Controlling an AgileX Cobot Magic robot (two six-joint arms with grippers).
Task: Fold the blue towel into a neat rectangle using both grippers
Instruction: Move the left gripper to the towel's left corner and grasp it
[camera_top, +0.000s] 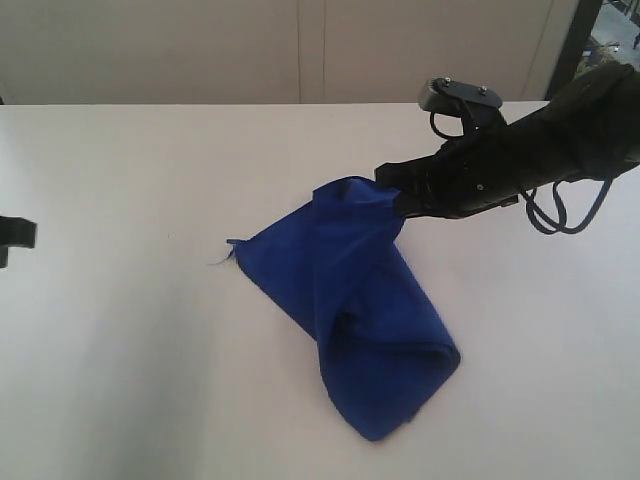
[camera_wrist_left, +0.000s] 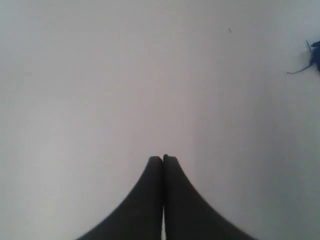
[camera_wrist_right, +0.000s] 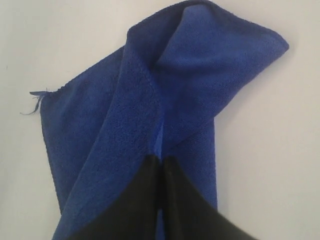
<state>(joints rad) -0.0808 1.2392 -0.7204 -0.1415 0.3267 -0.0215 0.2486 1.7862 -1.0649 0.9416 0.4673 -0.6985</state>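
The blue towel lies rumpled and half doubled over in the middle of the white table, one corner lifted off the surface. My right gripper is shut on that raised corner; in the right wrist view the black fingertips pinch a fold of the blue towel. My left gripper is shut with nothing between its jaws, over bare table. Only a dark bit of it shows at the far left edge of the exterior view. A frayed towel corner peeks in at the edge of the left wrist view.
The white table stretches wide around the towel. A pale wall runs along the back edge. The right arm's black cables loop beside its wrist.
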